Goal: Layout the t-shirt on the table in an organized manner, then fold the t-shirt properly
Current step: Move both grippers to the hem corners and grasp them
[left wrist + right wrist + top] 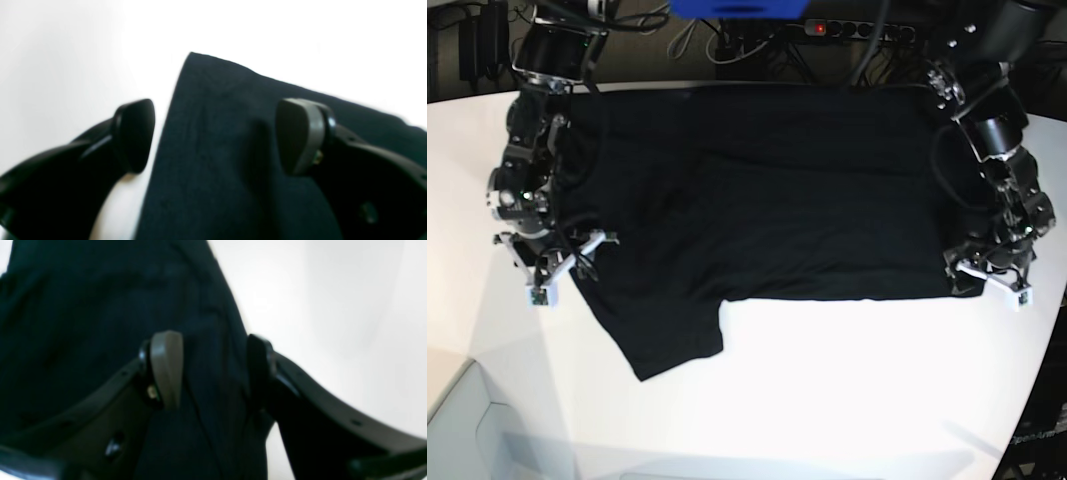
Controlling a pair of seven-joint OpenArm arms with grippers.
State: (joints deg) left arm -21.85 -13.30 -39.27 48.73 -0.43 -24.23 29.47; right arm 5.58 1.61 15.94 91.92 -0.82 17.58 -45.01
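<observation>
On the white table we see one black t-shirt spread flat, its long axis running side to side between our two arms. Our left gripper stands wide apart astride a hem corner, grasping nothing; our right gripper straddles the sleeve-side edge, parted, not visibly pinching.
</observation>
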